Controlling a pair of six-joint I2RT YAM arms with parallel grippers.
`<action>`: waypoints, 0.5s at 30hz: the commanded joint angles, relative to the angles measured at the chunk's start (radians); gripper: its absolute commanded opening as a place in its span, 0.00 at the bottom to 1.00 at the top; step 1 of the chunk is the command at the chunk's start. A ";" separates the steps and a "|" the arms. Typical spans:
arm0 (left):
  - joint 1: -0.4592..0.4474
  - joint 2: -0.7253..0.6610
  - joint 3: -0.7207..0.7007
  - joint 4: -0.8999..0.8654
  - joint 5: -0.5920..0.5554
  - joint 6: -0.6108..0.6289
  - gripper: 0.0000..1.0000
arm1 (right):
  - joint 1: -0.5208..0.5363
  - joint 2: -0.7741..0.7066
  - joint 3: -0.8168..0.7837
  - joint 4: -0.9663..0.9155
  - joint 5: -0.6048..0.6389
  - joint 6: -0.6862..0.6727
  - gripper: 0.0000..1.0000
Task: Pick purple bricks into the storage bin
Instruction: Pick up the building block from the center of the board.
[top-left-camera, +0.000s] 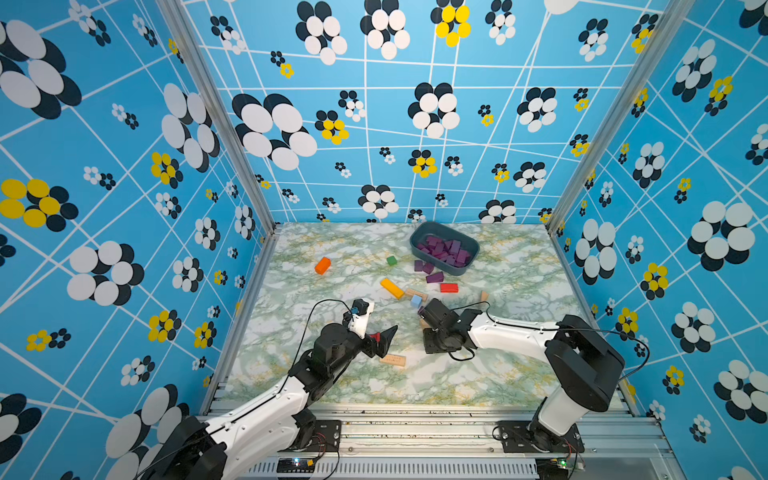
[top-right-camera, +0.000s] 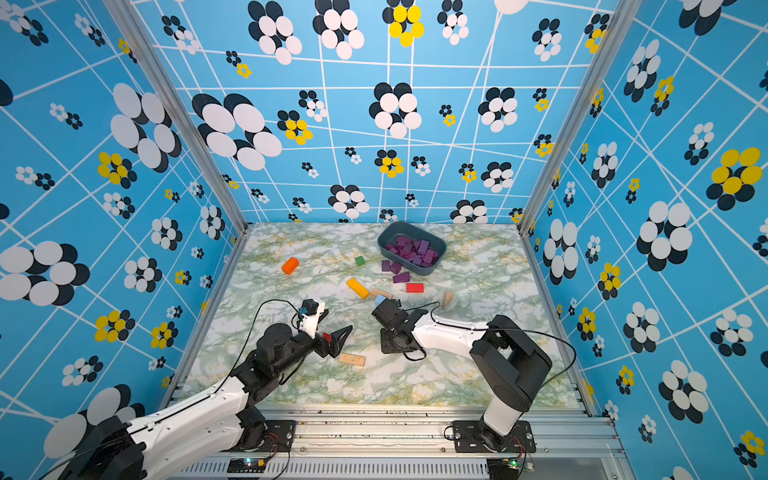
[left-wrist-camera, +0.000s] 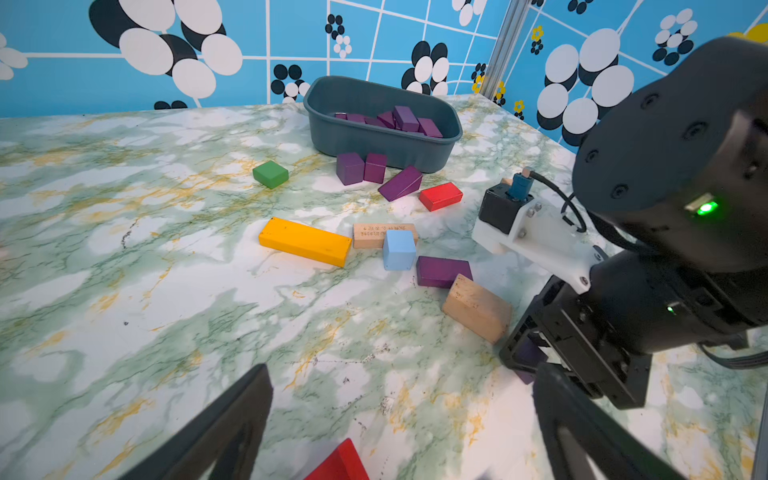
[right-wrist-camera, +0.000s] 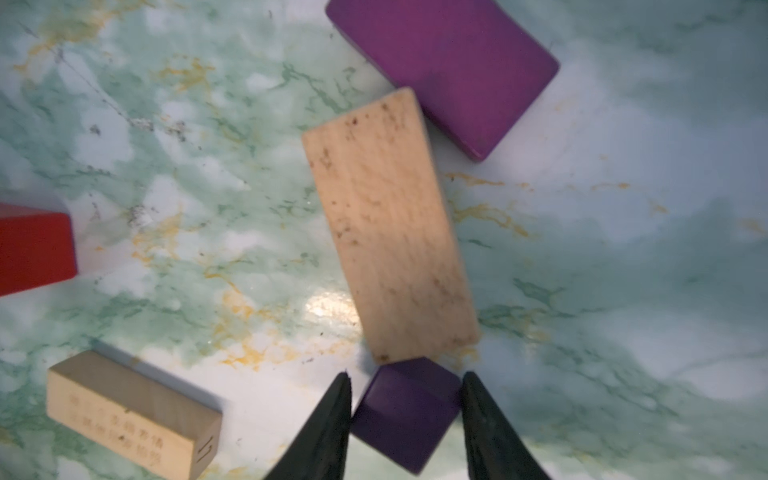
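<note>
In the right wrist view my right gripper (right-wrist-camera: 407, 374) is closing on a small purple brick (right-wrist-camera: 405, 409), a cube, with a finger on each side. A tan block (right-wrist-camera: 390, 224) touches that cube, and a flat purple brick (right-wrist-camera: 449, 70) lies beyond it. The storage bin (top-left-camera: 417, 237) stands at the back right with several purple bricks (top-left-camera: 444, 249) inside. Three more purple bricks (left-wrist-camera: 350, 167) lie against its near wall. My left gripper (left-wrist-camera: 401, 370) is open well over the table, with a red block (left-wrist-camera: 338, 461) below it.
Loose blocks lie mid-table: an orange one (top-left-camera: 323, 265), a green cube (top-left-camera: 391, 260), a yellow bar (top-left-camera: 391, 288), a red block (top-left-camera: 449, 287), a light blue cube (top-left-camera: 416, 301). An engraved tan block (top-left-camera: 392, 360) lies between the arms.
</note>
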 joint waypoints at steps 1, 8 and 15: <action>0.007 0.006 -0.012 0.025 -0.020 -0.013 0.99 | 0.006 0.035 0.034 -0.081 0.042 0.018 0.43; 0.006 0.016 -0.010 0.019 -0.045 -0.018 0.99 | 0.006 0.087 0.071 -0.130 0.066 -0.008 0.28; 0.008 0.031 -0.010 0.019 -0.066 -0.019 0.99 | 0.000 0.014 0.064 -0.096 0.058 -0.024 0.23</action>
